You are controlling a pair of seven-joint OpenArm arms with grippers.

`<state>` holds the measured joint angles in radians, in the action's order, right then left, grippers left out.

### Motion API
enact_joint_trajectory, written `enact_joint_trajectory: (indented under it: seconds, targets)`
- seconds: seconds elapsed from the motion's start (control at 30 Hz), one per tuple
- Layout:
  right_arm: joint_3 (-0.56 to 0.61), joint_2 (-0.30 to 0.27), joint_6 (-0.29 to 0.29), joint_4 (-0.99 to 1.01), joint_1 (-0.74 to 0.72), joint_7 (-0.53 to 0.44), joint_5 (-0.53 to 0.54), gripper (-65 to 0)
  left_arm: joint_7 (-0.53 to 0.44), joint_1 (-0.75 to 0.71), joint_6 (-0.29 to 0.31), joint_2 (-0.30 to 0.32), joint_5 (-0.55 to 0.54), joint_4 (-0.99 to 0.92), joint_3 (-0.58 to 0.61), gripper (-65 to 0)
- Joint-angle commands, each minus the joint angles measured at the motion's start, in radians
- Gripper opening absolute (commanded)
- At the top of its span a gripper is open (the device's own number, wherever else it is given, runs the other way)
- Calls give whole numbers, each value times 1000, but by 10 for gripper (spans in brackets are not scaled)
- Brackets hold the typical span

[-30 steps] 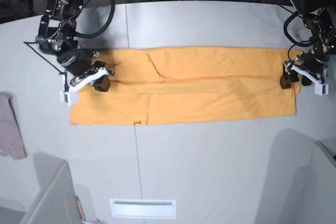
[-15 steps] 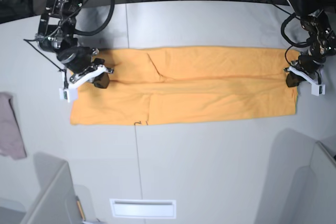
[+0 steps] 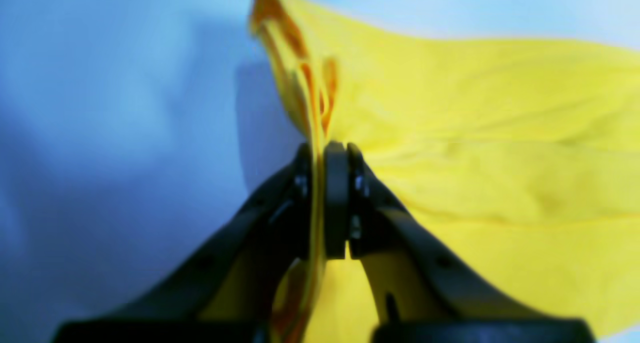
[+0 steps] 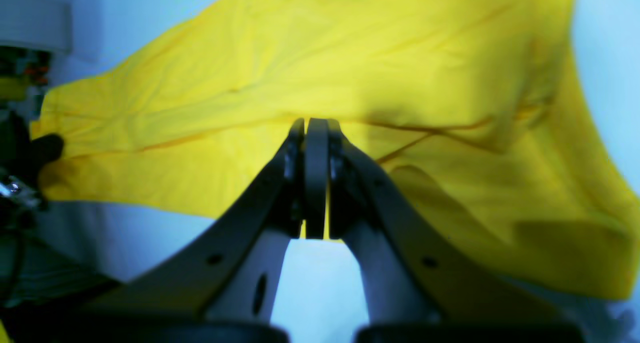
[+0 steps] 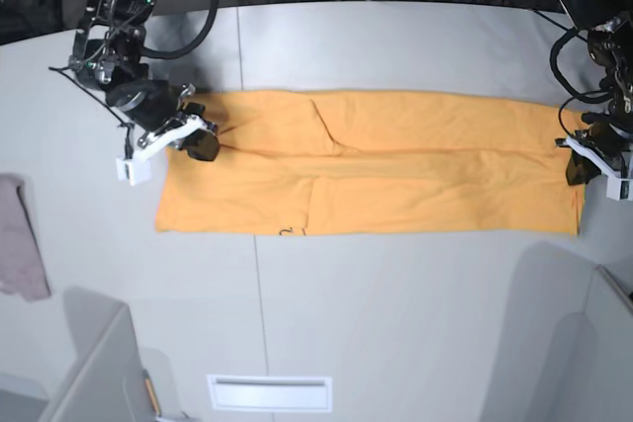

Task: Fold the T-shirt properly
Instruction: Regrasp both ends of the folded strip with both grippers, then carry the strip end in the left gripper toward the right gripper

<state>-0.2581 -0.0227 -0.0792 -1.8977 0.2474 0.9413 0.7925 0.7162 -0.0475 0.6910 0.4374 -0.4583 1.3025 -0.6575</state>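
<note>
On the grey table [image 5: 396, 323] the T-shirt [image 5: 396, 180] lies as a long band. At its left end the right gripper [image 5: 198, 142] pinches cloth; at its right end the left gripper [image 5: 579, 170] pinches the edge. Lift both ends evenly, keeping the band taut.

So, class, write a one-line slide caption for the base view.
Both grippers, left and right, pinch opposite ends of the long folded orange T-shirt on the grey table.

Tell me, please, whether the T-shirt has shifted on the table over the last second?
Yes. In the base view the T-shirt has slid toward the image's right: its lower corner now sits nearer the table seam.
</note>
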Motion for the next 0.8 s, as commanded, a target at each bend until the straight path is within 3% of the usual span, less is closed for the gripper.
enact_joint_trajectory:
  seconds: [0.0,0.2,0.43,0.77]
  targets:
    - [-4,-7,-8,-18,-12,-18,29,-650,-4,-18,7,21,0,55,-8,-650]
    - [-4,-7,-6,-18,-16,-18,32,-650,-2,-148,7,-21,0,269,31,-650]
    - [-4,-7,-6,-15,-16,-18,32,-650,-2,-236,6,-59,-1,470,173,-650]
    - [-4,-7,-6,-13,-9,-18,31,-650,-2,-231,-110,-125,-1,527,387,-650]
